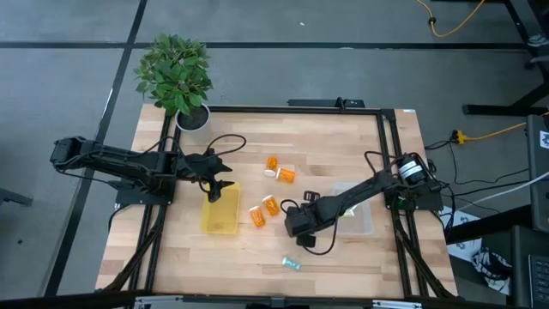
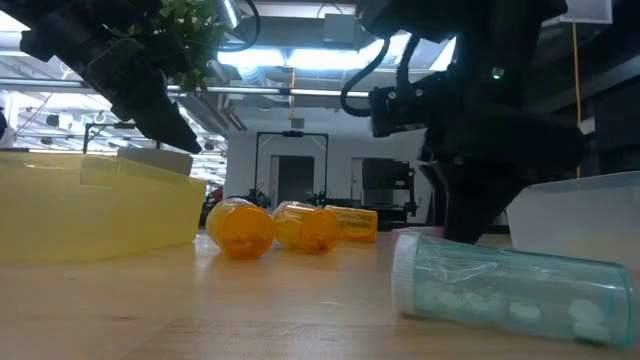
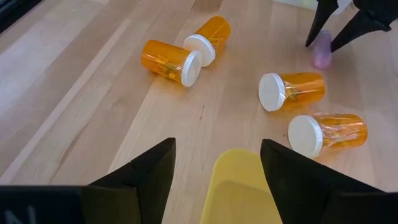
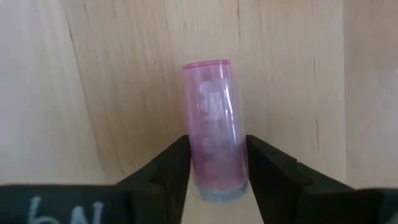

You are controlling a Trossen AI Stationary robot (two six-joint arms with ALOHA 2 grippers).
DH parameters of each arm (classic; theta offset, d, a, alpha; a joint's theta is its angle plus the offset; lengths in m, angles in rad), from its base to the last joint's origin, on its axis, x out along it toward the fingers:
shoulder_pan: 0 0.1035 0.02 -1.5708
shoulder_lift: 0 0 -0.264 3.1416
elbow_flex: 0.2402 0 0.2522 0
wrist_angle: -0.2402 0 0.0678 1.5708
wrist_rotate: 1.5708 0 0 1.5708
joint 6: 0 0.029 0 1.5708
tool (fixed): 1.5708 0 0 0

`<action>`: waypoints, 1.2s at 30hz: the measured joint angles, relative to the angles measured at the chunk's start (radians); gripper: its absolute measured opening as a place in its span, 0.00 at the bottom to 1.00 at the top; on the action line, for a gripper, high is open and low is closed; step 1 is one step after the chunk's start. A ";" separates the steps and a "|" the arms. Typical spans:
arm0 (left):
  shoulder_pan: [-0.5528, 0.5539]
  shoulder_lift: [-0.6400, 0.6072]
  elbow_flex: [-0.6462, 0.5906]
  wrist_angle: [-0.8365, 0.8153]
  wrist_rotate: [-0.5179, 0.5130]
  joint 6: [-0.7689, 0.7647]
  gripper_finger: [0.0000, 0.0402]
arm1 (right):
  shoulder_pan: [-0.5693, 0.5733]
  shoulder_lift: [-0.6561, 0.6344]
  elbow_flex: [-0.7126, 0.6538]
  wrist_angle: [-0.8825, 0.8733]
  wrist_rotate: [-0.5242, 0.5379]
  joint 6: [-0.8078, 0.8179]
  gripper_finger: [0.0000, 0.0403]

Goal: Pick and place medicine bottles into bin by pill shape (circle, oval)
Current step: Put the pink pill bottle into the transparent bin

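Right gripper [image 4: 213, 163] fingers closed on small translucent purple vial [image 4: 214, 124] lying on wooden table [image 1: 343, 257], left gripper [image 3: 217, 163] fingers open above opaque yellow rectangular tray [image 1: 221, 211]

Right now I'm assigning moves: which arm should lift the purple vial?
Right. Its gripper already has jaws on both sides of the purple vial; the left gripper hangs open over the yellow tray.

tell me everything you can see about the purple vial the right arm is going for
The purple vial is a small translucent pink-purple plastic cylinder with pale pills inside. It lies on its side on the wooden table, right of the orange bottles. The right gripper straddles one end, a dark finger close on each side; whether they press it cannot be told. In the left wrist view it shows between those fingers.
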 joint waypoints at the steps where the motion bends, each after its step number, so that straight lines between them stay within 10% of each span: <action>1: 0.000 0.000 0.000 0.000 0.000 0.000 0.57 | 0.000 0.003 0.014 -0.006 0.007 0.017 0.35; 16: 0.000 0.000 0.000 -0.005 0.000 0.000 0.57 | 0.070 -0.002 0.310 -0.771 0.347 0.468 0.26; 36: 0.000 0.000 0.000 -0.006 0.000 0.000 0.57 | 0.123 -0.092 0.077 -0.873 -0.050 0.912 0.26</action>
